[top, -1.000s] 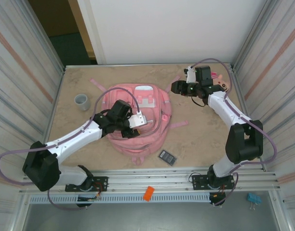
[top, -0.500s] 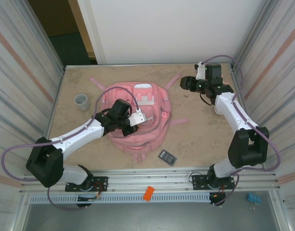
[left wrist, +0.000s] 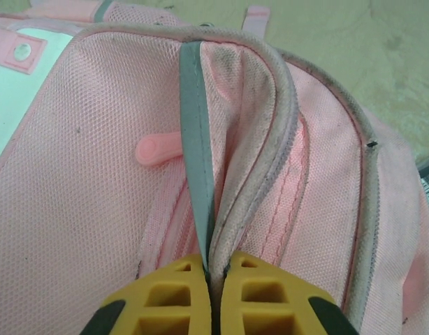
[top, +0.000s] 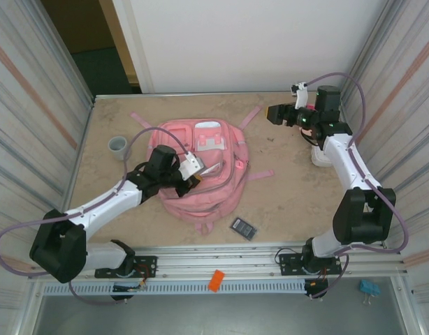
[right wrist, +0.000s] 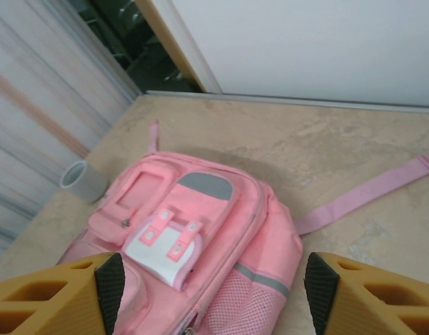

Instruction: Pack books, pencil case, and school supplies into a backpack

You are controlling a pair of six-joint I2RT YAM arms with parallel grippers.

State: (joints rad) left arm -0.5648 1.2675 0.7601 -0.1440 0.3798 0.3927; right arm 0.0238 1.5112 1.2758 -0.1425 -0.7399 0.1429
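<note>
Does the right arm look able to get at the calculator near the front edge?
Probably yes. The calculator lies uncovered on bare table beside the backpack, and the right gripper is open and empty. It sits close to that arm's base, so folding back may be tight.

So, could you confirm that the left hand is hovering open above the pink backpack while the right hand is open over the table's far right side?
Not quite: the left hand is not hovering open. The left wrist view shows its yellow fingers shut on a fold of the pink backpack beside its grey trim. The right hand is indeed open over the table's far right side.
</note>
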